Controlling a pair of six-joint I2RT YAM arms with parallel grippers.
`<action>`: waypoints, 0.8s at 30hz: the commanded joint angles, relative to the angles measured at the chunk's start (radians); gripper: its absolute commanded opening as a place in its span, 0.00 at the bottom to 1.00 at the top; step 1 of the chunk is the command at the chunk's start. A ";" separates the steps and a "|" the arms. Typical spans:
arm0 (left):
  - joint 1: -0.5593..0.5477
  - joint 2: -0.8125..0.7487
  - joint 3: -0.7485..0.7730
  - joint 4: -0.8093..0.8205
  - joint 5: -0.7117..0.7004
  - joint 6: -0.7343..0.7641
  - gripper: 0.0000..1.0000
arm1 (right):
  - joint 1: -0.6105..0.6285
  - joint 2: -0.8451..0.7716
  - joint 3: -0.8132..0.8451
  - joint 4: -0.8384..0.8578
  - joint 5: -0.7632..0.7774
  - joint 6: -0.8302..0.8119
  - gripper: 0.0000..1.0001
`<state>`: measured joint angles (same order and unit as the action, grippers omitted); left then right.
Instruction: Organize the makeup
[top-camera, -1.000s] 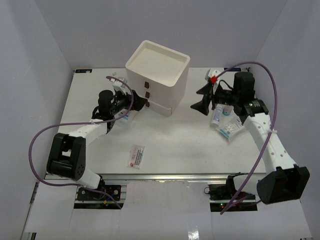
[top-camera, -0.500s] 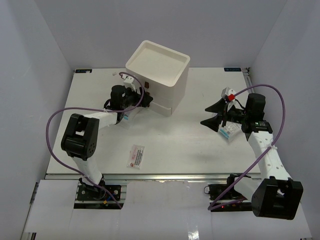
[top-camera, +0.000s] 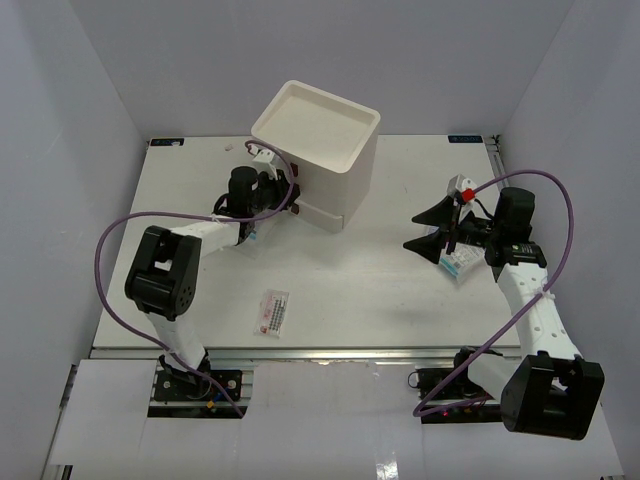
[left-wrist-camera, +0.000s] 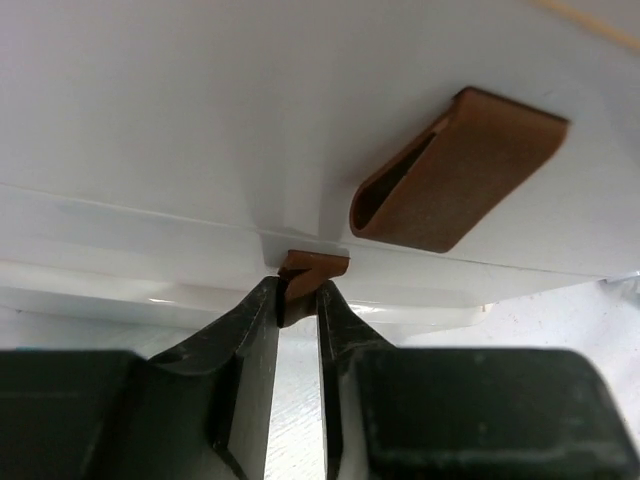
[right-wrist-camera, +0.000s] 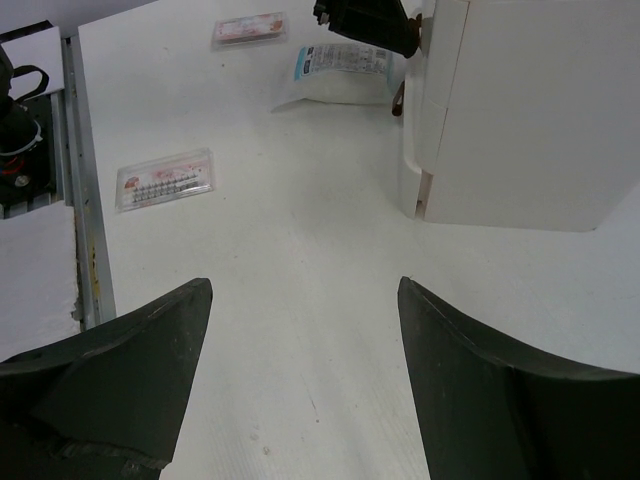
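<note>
My left gripper (left-wrist-camera: 297, 295) is shut on a small brown drawer handle (left-wrist-camera: 313, 266) halfway up the front of the cream drawer box (top-camera: 315, 150); a larger brown handle loop (left-wrist-camera: 455, 170) sits above it. In the top view the left gripper (top-camera: 283, 197) is pressed against the box's left face. My right gripper (top-camera: 425, 230) hovers open over bare table, empty. Makeup on the table: a pink-red sachet (top-camera: 271, 312) at the front, a blue-print sachet (top-camera: 250, 232) beside my left arm, and another blue-print sachet (top-camera: 458, 262) under my right wrist.
In the right wrist view I see the drawer box (right-wrist-camera: 520, 110) at the far right, the blue-print sachet (right-wrist-camera: 340, 65) beside it, two pink-red sachets (right-wrist-camera: 165, 178) (right-wrist-camera: 248, 28) and the table's metal edge rail (right-wrist-camera: 85, 230) at the left.
My left gripper moved up to the box and closed on the small brown handle. My right arm drew back from the box to the right side, still open.
</note>
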<state>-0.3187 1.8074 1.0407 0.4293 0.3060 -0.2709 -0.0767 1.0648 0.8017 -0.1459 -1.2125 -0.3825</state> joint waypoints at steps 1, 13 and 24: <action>0.001 -0.161 -0.063 0.006 -0.011 -0.009 0.22 | -0.017 0.006 -0.013 0.039 -0.023 0.005 0.81; 0.003 -0.540 -0.386 -0.062 -0.054 -0.115 0.14 | -0.043 0.012 -0.030 0.037 -0.002 -0.007 0.81; 0.003 -0.719 -0.485 -0.216 -0.132 -0.185 0.64 | -0.050 0.000 -0.036 0.006 0.047 -0.052 0.81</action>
<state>-0.3138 1.1356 0.5593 0.2669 0.1965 -0.4269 -0.1234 1.0733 0.7685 -0.1387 -1.1792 -0.4016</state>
